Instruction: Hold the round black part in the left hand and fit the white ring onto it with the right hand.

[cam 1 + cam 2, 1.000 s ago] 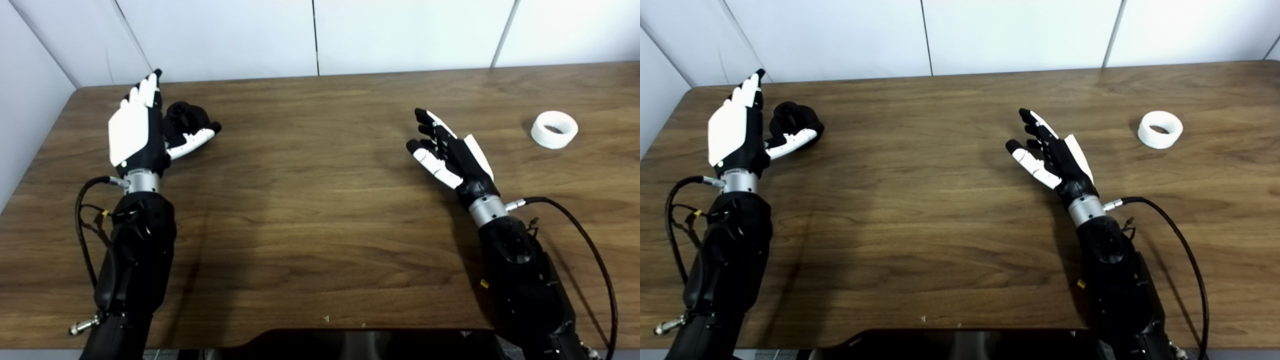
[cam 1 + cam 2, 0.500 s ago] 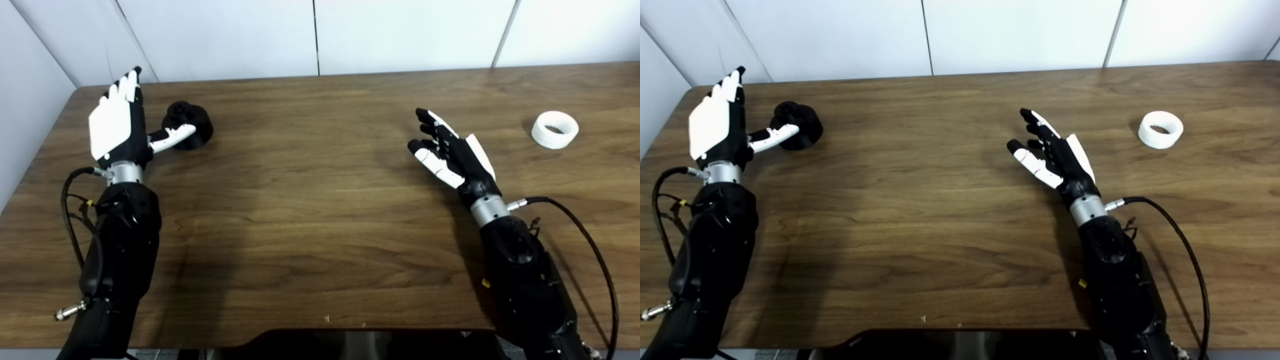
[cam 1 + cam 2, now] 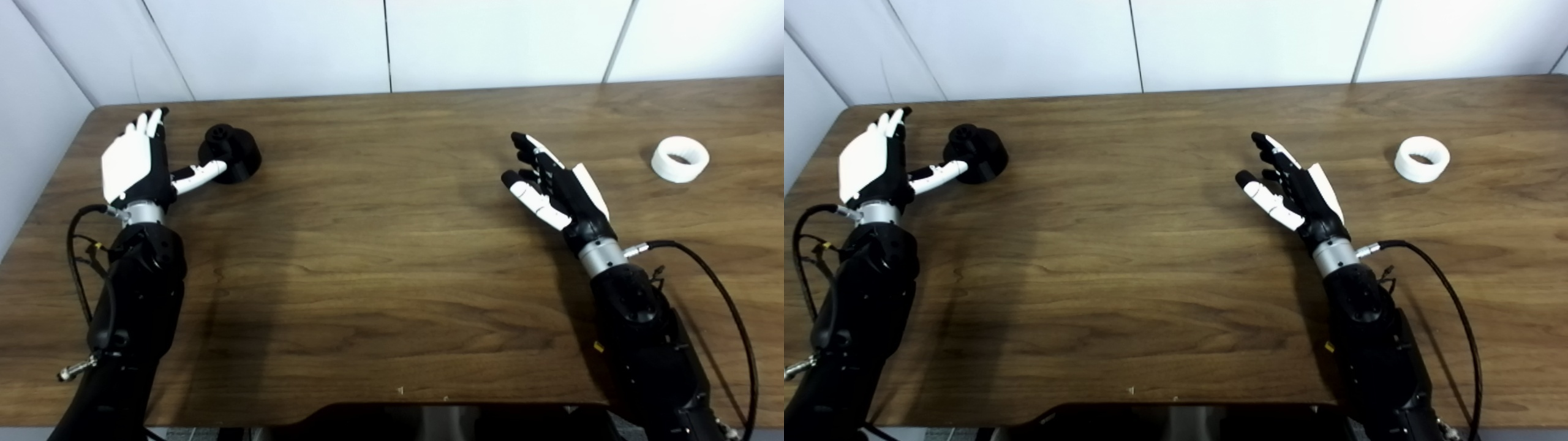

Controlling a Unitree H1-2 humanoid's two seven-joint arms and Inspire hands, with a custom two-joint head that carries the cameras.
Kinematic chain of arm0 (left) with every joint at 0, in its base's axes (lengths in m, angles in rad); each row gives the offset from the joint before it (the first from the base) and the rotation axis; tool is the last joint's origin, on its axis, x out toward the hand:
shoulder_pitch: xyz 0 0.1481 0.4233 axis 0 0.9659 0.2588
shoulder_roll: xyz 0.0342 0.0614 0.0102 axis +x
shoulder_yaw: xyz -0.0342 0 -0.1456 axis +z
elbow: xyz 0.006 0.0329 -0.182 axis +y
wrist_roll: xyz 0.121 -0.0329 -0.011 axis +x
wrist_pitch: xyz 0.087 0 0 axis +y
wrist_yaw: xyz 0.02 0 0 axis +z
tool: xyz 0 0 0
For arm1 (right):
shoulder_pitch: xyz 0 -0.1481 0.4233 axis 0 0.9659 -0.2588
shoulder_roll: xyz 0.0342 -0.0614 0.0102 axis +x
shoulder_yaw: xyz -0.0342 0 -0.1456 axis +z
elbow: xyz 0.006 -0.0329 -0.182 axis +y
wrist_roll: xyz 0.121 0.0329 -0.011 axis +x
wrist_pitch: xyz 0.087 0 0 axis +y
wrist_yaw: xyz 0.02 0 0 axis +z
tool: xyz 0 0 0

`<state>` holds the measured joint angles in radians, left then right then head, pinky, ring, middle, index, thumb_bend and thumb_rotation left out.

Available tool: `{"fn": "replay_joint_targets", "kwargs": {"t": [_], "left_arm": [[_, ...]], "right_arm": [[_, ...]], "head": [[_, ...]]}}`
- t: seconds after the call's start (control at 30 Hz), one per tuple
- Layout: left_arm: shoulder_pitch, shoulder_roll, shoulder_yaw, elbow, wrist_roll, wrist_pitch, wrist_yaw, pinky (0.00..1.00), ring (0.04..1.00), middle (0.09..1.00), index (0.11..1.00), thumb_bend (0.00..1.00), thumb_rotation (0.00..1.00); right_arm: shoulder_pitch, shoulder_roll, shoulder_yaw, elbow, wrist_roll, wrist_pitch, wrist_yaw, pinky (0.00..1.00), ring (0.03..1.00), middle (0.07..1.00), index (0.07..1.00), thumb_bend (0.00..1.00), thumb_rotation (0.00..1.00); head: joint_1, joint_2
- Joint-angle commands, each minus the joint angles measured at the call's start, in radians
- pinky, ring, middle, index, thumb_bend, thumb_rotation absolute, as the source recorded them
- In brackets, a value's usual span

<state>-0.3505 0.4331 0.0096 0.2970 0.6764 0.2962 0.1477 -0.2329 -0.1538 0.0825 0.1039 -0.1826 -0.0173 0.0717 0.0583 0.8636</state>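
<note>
I am at the very start: neither part is in my grasp yet. My left hand point(image 3: 131, 162) hovers near the far left corner of the wooden table point(image 3: 392, 257), fingers spread and straight, palm turned toward the round black part point(image 3: 231, 154). Only my outstretched thumb reaches toward the part's near side; whether it touches I cannot tell, and nothing is wrapped around the part. It stands upright on the table, a wide drum with a narrower knob on top, just to the right of this hand.

My right hand point(image 3: 554, 187) waits over the middle right of the table, also spread and holding nothing, palm facing left. The white ring point(image 3: 680, 158) lies flat on the table well apart from it, off to the right and a little farther back, its hole facing up.

As I judge it, the step in hand is the left-hand pickup. The next move calls for sliding this hand right so the drum sits between thumb and fingers, then curling them round its side while leaving the knob clear, since that looks like where the ring must seat. A push from the thumb alone could shove the part away. After that my right hand must travel out to the ring.

No containers are on the table, so nothing is held in any.
</note>
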Motion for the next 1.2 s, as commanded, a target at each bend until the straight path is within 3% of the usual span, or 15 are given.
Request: {"fn": "replay_joint_targets", "kwargs": {"t": [0.0, 0.27, 0.53, 1.17], "left_arm": [[-0.05, 0.042, 0.006, -0.007, -0.016, -0.025, 0.016, 1.0, 1.0, 1.0, 0.916, 1.0, 0.67], [-0.063, 0.057, -0.018, 0.024, -0.041, -0.027, -0.007, 1.0, 1.0, 1.0, 0.905, 1.0, 0.71], [-0.076, 0.065, -0.04, 0.048, -0.055, -0.035, -0.018, 1.0, 1.0, 1.0, 0.872, 1.0, 0.68], [-0.092, 0.061, -0.083, 0.079, -0.047, -0.03, -0.019, 1.0, 1.0, 1.0, 0.905, 1.0, 0.68]], "right_arm": [[-0.036, -0.004, -0.008, -0.04, 0.001, -0.016, -0.006, 0.87, 0.931, 0.936, 0.916, 0.61, 0.69], [-0.039, -0.003, -0.009, -0.037, 0.007, -0.021, -0.004, 0.87, 0.934, 0.94, 0.916, 0.61, 0.69], [-0.038, -0.005, -0.01, -0.037, 0.007, -0.021, -0.004, 0.86, 0.928, 0.937, 0.918, 0.61, 0.69], [-0.033, -0.005, -0.014, -0.047, 0.011, -0.011, 0.004, 0.87, 0.935, 0.946, 0.92, 0.61, 0.68]], "head": [[0.0, 0.0], [-0.003, 0.001], [-0.004, 0.003], [-0.015, 0.007]]}}
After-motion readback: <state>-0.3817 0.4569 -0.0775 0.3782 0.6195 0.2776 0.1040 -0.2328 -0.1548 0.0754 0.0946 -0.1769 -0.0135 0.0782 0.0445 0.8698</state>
